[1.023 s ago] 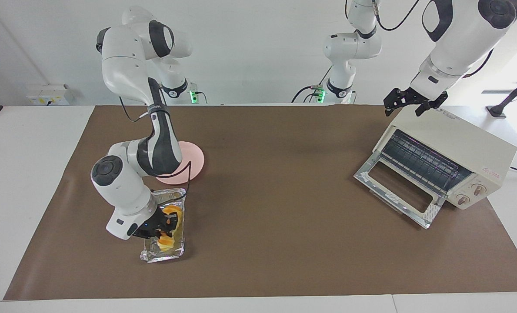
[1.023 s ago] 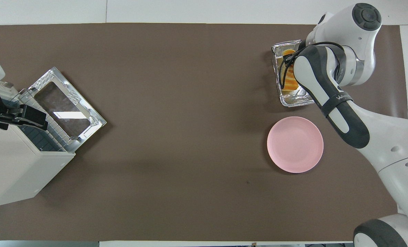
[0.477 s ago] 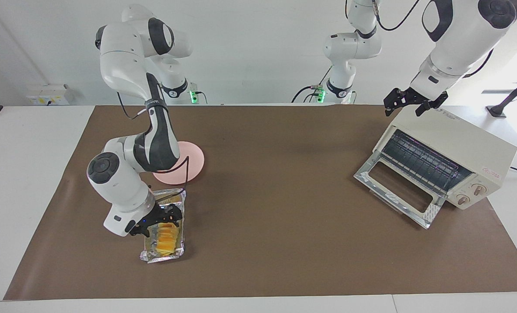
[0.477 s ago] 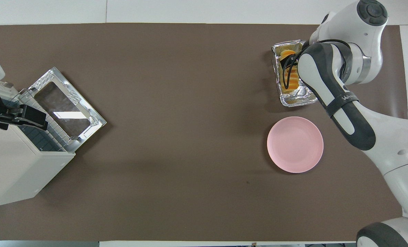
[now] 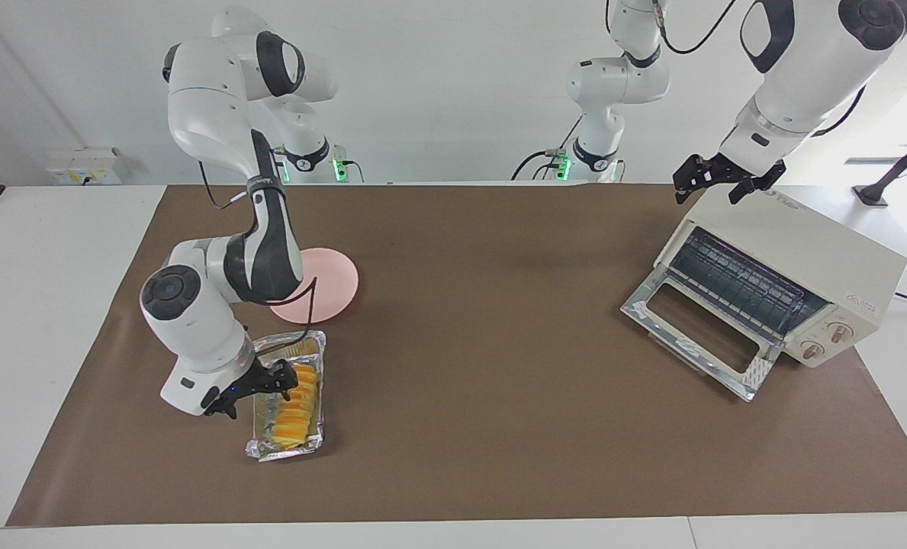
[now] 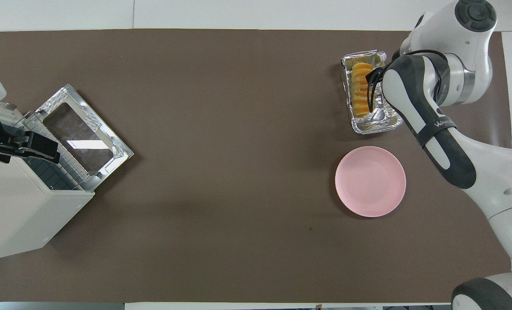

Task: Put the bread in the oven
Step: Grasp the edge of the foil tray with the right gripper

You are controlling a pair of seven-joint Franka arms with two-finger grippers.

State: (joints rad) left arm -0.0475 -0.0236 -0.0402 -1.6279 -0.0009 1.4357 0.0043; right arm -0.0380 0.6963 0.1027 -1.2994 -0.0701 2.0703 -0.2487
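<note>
Facing view: bread (image 5: pixel 295 407) lies in foil tray (image 5: pixel 306 450) just beside the empty, spread right pincer (image 5: pixel 252 389).

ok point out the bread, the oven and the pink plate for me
bread (image 5: pixel 296 406), facing view, on the middle slices of the row in the foil tray
oven (image 5: pixel 796 245), facing view, on its cream top panel
pink plate (image 6: pixel 370 181), overhead view, on the plate's bare centre
</note>
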